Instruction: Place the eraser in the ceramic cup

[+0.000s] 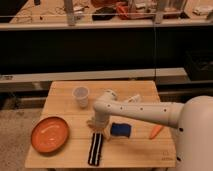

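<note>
Robot hand (98,131) is hovering wide open over a wooden table (60,95).
The eraser (95,149) is lying flat by the near edge, just nearer than the hand; the ceramic cup (81,96) is standing upright farther back, slightly left.

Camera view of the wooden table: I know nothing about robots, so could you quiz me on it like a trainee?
1. True or false: the eraser already sits inside the ceramic cup.
2. What lies nearest the left edge of the wooden table? A) orange plate B) blue pad C) ceramic cup
3. Where is the gripper, and is it open or shut?

Key
1. False: it lies flat on the table, near the front edge.
2. A
3. Just above the eraser's far end, open, holding nothing.
</note>
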Motion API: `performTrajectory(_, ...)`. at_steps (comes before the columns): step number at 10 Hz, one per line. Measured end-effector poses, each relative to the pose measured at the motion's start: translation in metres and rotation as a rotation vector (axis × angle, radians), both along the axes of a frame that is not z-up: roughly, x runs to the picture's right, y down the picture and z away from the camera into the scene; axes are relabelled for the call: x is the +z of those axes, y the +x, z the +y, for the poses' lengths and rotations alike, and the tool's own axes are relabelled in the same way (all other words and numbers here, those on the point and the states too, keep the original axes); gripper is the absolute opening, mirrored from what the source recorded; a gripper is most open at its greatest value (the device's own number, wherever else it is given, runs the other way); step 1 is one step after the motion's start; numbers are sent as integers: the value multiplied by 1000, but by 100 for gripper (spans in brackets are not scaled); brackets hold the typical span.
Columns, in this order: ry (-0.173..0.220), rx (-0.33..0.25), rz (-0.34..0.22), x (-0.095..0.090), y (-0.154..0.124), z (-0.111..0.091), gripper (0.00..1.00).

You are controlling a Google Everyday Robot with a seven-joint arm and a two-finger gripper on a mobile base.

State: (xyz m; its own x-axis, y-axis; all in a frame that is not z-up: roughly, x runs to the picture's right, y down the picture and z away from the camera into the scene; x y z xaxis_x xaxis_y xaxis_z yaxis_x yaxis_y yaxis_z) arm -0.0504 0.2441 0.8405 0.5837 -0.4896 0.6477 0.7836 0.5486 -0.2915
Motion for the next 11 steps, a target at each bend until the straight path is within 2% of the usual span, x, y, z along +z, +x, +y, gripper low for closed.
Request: performTrajectory(11, 3, -7, -6, 0, 1, -1, 80)
